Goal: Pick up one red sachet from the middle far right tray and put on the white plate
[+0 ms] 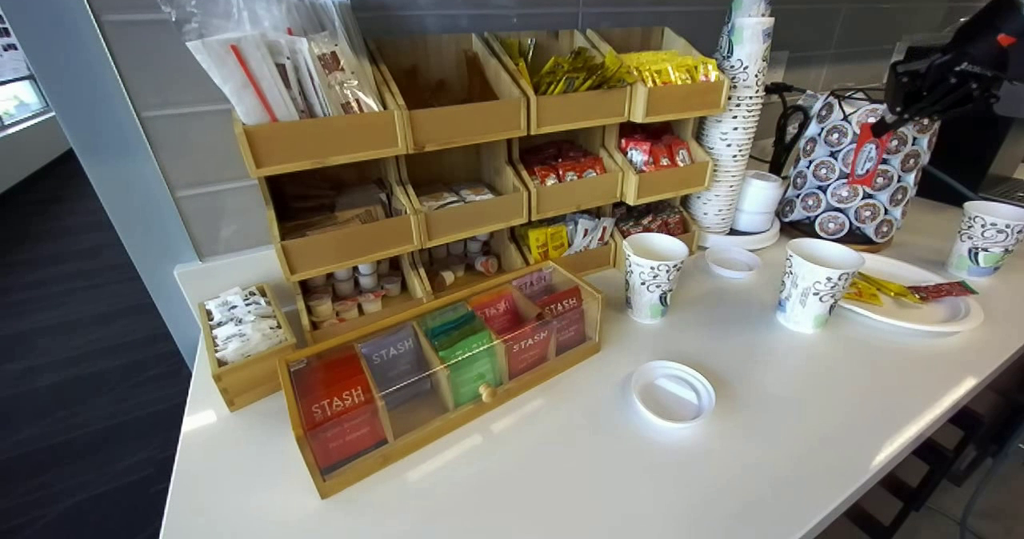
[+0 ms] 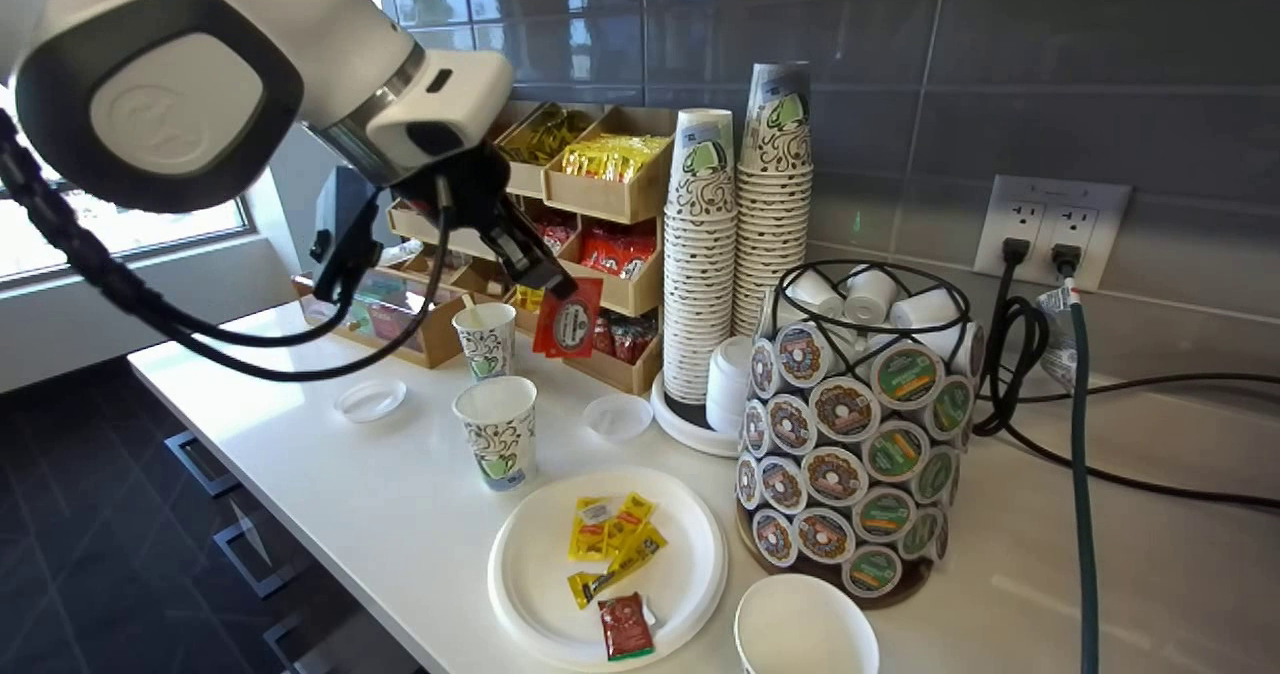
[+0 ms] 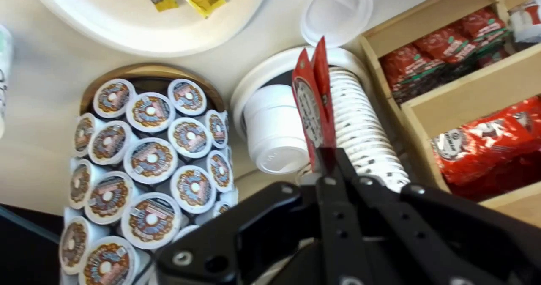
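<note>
OK, gripper [image 2: 562, 285]: up in the air, tips pinching a red pkt [image 2: 570, 324] by its upper end.
red pkt: off the counter [image 1: 560, 475], hanging at a tilt from the tips, apart from the white plate [image 2: 528, 579]; wrist view shows 2 red layers, can't tell if that's 1 pkt or 2.
tray [image 1: 670, 181]: mid tier, far right of the wooden rack [image 1: 466, 121] in an exterior view; more red pkts [image 1: 656, 153] lie inside.
white plate: flat on the counter, w/ yellow pkts [image 2: 588, 539] & a dark red pkt [image 2: 626, 629] just beside them, nr the rim.
paper cups [image 1: 816, 287]: 3 loose ones, all upright; 2 nr the plate, 1 nr the tea box [image 1: 460, 417].
cup stacks [image 2: 700, 294]: tall, on a round white base [image 2: 690, 439], btwn rack & coffee pods [image 2: 838, 476].
lids [image 1: 673, 393]: 2 white ones on the counter; 1 just beside the stacks' base, 1 well apart from it.
tea box: low, clear cover, STASH tea bags [image 1: 396, 363] in separate slots.
</note>
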